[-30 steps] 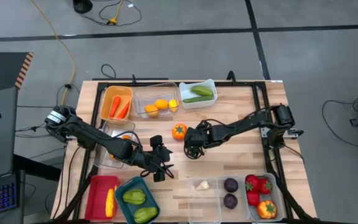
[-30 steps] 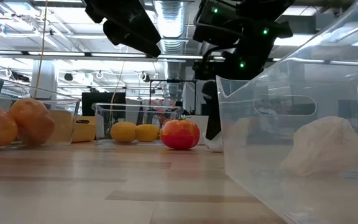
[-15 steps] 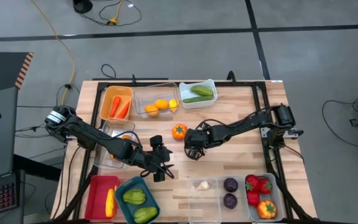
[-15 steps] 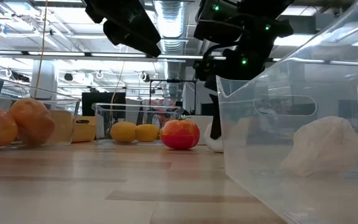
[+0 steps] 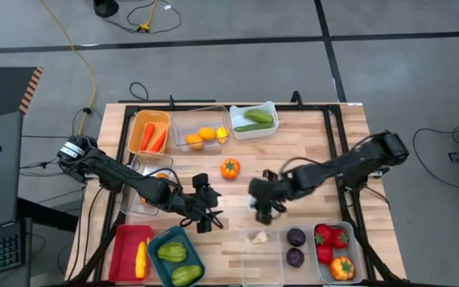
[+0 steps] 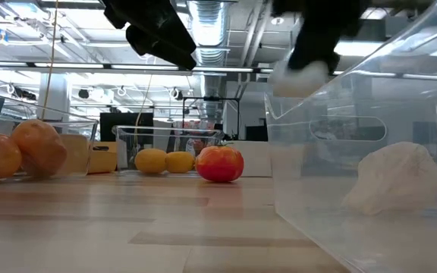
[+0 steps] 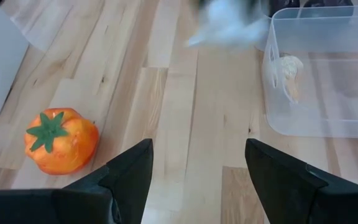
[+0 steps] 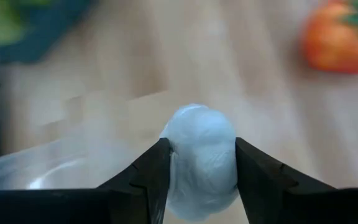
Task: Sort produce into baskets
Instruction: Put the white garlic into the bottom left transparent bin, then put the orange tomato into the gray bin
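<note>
My right gripper [image 5: 265, 210] is shut on a white garlic bulb [image 8: 201, 155], up in the air just beyond the clear basket [image 5: 259, 249] that has another garlic [image 5: 258, 236] lying in it. In the low view the held garlic [image 6: 298, 74] shows as a pale blur above that basket's wall. An orange tomato [image 5: 229, 168] stands on the table in the middle. My left gripper [image 5: 205, 212] hovers open over bare wood left of the centre, with nothing between its fingers [image 7: 129, 177]. My right gripper pinches the garlic bulb by its two sides [image 8: 178, 163] between the two fingers [image 8: 151, 174]. It comes from above, slanting down. The bulb is lifted clear of the table and of the basket.
Along the far edge stand an orange basket with carrots [image 5: 148, 132], a clear one with yellow fruit [image 5: 202, 132] and a white one with green produce [image 5: 253, 119]. Along the near edge stand red [image 5: 126, 249], teal [image 5: 159, 239], clear [image 5: 296, 259] and pale [image 5: 354, 253] baskets.
My right gripper has taken hold of the white garlic on the table near the tomato. It has lifted it clear and carried it toward the table's near edge and a little right, up to the clear basket. Most of that move came in the last half second.
</note>
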`<state>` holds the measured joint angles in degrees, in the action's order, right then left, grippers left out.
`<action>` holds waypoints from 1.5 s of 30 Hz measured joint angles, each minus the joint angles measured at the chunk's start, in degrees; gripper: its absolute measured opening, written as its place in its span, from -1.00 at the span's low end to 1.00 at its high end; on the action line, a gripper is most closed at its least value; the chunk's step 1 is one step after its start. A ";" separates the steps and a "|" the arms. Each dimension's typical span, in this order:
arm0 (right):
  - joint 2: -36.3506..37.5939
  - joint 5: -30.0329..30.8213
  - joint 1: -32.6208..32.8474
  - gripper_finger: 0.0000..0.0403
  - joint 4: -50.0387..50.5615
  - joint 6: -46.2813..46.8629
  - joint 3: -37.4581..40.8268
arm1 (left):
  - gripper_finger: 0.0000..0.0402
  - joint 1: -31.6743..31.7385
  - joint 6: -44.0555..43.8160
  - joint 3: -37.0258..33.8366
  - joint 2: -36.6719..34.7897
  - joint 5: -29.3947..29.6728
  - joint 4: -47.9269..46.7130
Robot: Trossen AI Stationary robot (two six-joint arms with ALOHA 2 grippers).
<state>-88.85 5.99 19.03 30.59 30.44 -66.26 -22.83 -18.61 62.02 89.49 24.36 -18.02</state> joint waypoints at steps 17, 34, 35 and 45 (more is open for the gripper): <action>2.31 -0.21 16.84 0.08 -5.79 -0.01 0.00 | 0.21 0.70 1.68 0.00 -0.02 0.09 -0.04; 2.28 -0.21 15.63 0.47 -5.77 -0.31 0.00 | 0.21 1.68 0.24 0.00 -0.02 0.11 -0.04; 2.28 -0.21 15.52 0.49 -5.77 -0.34 0.00 | 0.21 1.85 -0.28 0.00 -0.02 0.13 -0.04; 2.28 -0.21 15.30 0.56 -5.69 -0.48 0.00 | 0.27 4.22 -3.45 0.00 -0.02 -1.73 -0.13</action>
<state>-86.56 5.78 34.33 24.90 29.95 -66.26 -18.61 -22.06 62.02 89.47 22.63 -18.15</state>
